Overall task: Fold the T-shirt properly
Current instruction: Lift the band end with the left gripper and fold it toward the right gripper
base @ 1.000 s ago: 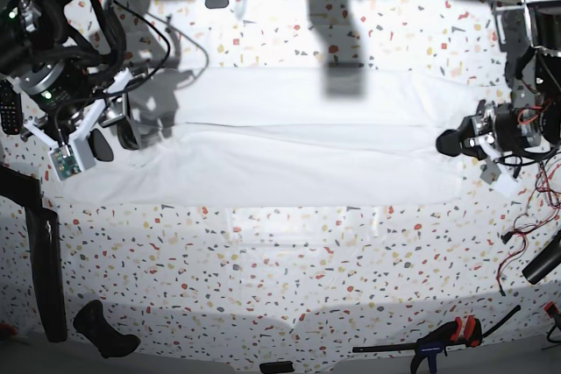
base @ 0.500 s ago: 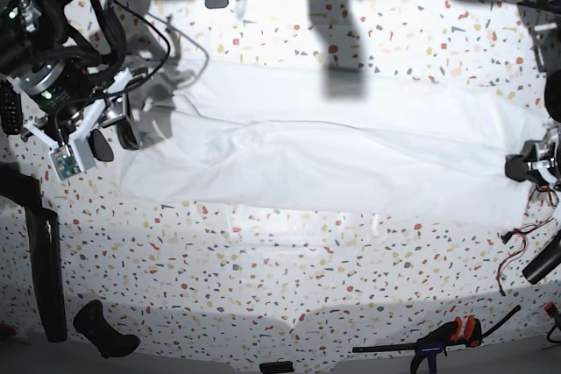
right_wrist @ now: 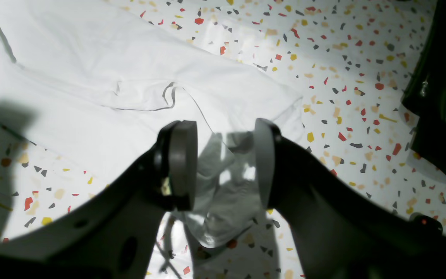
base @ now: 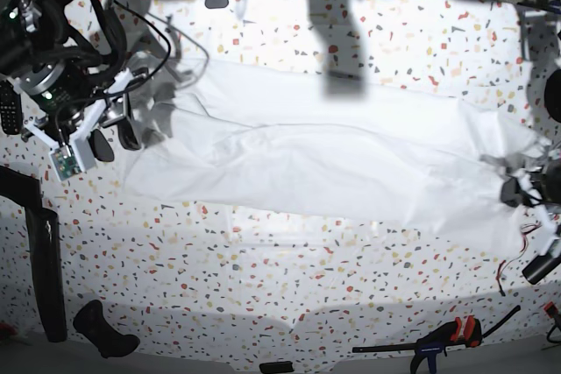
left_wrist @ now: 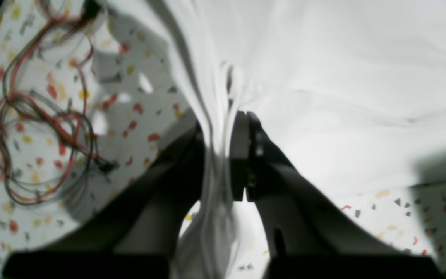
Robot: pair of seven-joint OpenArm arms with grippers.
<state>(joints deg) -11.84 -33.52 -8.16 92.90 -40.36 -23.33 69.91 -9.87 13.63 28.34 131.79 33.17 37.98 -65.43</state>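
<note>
The white T-shirt (base: 333, 164) lies stretched in a long band across the speckled table, slanting toward the front right. My left gripper (base: 513, 188) is at the shirt's right end. In the left wrist view it (left_wrist: 225, 124) is shut on a bunched fold of the T-shirt (left_wrist: 343, 77), lifted well off the table. My right gripper (base: 118, 133) hovers at the shirt's left end. In the right wrist view it (right_wrist: 225, 155) is open and empty, its pads (right_wrist: 184, 162) apart above a crumpled corner of the T-shirt (right_wrist: 72, 69).
Loose red and black wires (left_wrist: 33, 135) lie next to the left gripper, near the table's right edge (base: 526, 247). A clamp (base: 447, 335) lies at the front right. A black post (base: 44, 269) and a black object (base: 105, 330) stand at the front left.
My left gripper has dragged the shirt's right end to the right and toward the front. The whole shirt shifted right and now lies slanted. The right arm barely moved.
</note>
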